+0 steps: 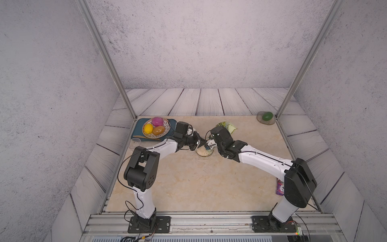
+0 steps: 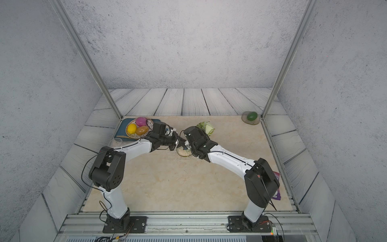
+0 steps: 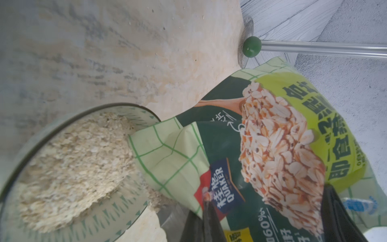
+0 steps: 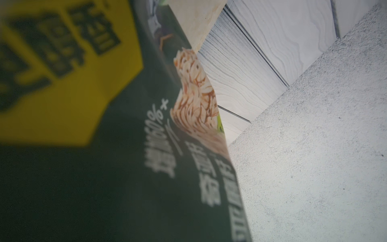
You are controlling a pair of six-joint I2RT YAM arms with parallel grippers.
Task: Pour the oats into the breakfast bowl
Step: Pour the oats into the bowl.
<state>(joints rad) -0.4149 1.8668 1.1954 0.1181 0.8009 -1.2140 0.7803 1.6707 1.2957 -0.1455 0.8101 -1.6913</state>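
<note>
Both arms meet over the middle of the desk (image 1: 188, 184), right above the little white bowl (image 1: 204, 156). The oats bag (image 3: 272, 146) is tipped over with its open mouth at the bowl's rim, resting against the heap. The oats (image 3: 73, 167) sit in the bowl as a pale flaky mound that fills most of it. A few flakes lie on the desk right beside the rim too.

In the left wrist view the left claw (image 1: 201, 142) is pinched tight on the bag's printed side, with dark fingers (image 3: 335, 209) clamped over the plastic. The right claw (image 1: 210, 145) is just beside it over the bowl. The bag fills its camera up close and blurry (image 4: 104, 167), but none of the views show its fingers properly. Still, it's gripping the bag, not just parked there. In both top views the bag's far end pokes out behind the right wrist (image 2: 206, 127).

Other stuff is well away from the action:
- A fruit dish (image 1: 166, 123) with pink, yellow and orange fruit sits on a dark tray (image 1: 138, 125) at the far left.
- A glass cup (image 1: 135, 143) stands near that tray.
- A green fruit (image 1: 267, 116) is in the far right corner.
- A purple bag (image 1: 280, 187) lies behind the right arm's elbow.
</note>
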